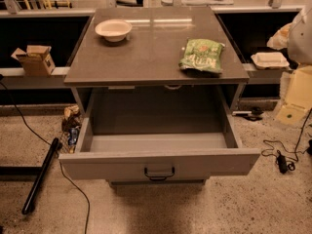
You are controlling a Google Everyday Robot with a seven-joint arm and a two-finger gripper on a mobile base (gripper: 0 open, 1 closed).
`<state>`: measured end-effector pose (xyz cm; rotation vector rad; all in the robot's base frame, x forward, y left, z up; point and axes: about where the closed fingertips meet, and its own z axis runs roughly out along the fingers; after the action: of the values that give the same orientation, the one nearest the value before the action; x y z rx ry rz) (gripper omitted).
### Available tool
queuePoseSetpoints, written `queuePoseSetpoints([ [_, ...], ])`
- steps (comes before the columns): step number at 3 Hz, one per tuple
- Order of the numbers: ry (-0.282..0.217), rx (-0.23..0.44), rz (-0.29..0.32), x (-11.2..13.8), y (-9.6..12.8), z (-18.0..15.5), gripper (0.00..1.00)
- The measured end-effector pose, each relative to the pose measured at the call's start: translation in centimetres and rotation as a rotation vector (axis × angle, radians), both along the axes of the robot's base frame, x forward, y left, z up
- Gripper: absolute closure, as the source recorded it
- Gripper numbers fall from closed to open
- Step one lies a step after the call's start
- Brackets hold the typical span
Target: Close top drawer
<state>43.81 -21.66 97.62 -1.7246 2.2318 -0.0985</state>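
Note:
The top drawer [158, 164] of the grey cabinet stands pulled far out toward me. Its flat grey front panel carries a small dark loop handle [159, 172] at its middle. The inside of the drawer [156, 141] shows bare grey walls and floor, with nothing in it. The cabinet's grey top [146, 57] overhangs the back of the drawer. My gripper is partly in view at the right edge. The lower drawer fronts are hidden beneath the open drawer.
A white bowl [113, 30] and a green chip bag [202, 56] lie on the cabinet top. A black pole [41, 175] and cables lie on the floor at left. A cardboard box [35, 58] sits on the left shelf, and a white container [269, 59] on the right one.

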Motion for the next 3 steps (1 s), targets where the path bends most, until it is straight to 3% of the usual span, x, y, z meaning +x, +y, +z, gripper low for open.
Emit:
queuePoseSetpoints([
  [2, 0.03, 0.001, 0.013, 0.0, 0.2, -1.8, 0.0],
  [3, 0.071, 0.027, 0.05, -1.1, 1.2, -5.4, 0.0],
])
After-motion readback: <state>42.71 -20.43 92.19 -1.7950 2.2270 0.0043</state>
